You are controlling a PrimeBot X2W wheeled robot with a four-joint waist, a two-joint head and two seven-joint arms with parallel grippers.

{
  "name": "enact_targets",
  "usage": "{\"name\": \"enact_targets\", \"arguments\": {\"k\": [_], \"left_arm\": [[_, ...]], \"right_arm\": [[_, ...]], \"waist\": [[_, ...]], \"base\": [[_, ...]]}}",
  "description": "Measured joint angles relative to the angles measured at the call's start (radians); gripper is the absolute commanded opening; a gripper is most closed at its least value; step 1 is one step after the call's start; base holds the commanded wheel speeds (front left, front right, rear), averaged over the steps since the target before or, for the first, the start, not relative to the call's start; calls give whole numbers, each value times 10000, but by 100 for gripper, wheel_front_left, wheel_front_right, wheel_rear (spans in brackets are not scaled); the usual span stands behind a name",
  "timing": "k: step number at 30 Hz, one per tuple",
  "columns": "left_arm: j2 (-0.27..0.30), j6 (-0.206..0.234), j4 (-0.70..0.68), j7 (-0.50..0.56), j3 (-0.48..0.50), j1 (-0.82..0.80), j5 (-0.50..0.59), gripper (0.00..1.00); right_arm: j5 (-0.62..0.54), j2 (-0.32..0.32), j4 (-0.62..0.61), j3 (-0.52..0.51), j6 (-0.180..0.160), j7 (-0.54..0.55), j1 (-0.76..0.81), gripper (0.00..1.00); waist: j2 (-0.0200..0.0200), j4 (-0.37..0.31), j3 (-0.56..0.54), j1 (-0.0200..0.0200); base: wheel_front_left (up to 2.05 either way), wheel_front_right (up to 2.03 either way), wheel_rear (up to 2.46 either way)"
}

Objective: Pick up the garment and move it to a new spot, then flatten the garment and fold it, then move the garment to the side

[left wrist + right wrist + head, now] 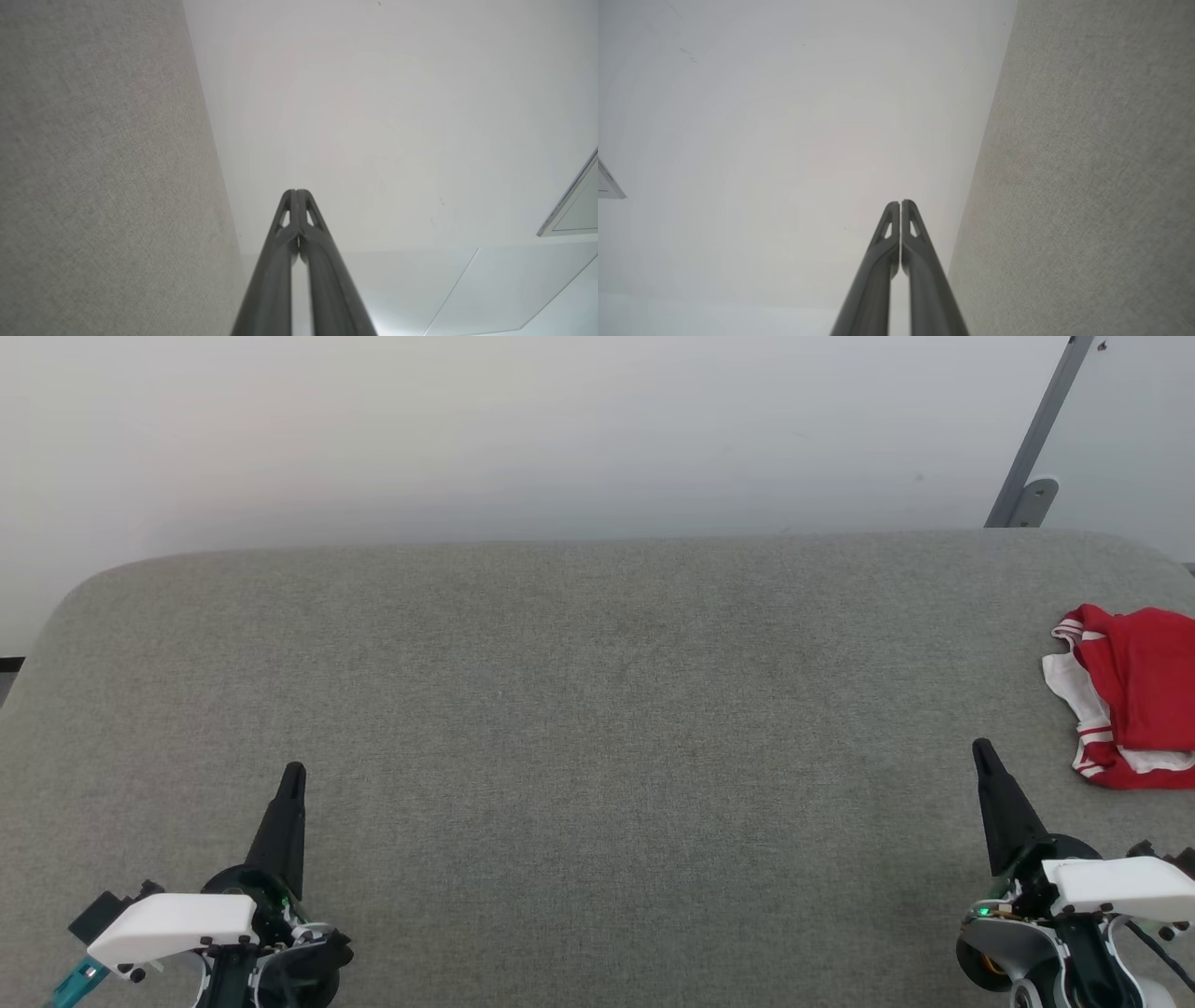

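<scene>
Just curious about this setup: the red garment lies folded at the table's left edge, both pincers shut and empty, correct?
No. The head view shows the garment folded at the table's right edge, not the left. The left pincer and right pincer are shut and empty.

The garment [1134,691] at 3 o'clock is seen in bright red w/ white cuff ends, each edged by thin red & white stripes. The table [597,709] is covered in a grey, finely speckled weave, uniform throughout. The wall [560,429] at 12 is rendered pale off-white. The left gripper [294,775] at 7 and right gripper [981,749] at 5 are coloured matt black. Their wrist shells [173,924] are white, w/ small green lights [983,911] — a teal part [79,980] is noted at approx. 8. The bracket [1036,448] at 1 is grey.
</scene>
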Motion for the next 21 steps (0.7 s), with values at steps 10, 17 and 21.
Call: {"name": "enact_targets", "arguments": {"k": [10,17,21], "left_arm": [[0,0,0,0,0,0,0,0],[0,0,0,0,-4,0,0,0],[0,0,0,0,-4,0,0,0]], "right_arm": [[0,0,0,0,0,0,0,0],[0,0,0,-2,0,0,0,0],[0,0,0,-2,0,0,0,0]], "waist": [[0,0,0,1],[0,0,0,0],[0,0,0,0]], "base": [[0,0,0],[0,0,0],[0,0,0]]}}
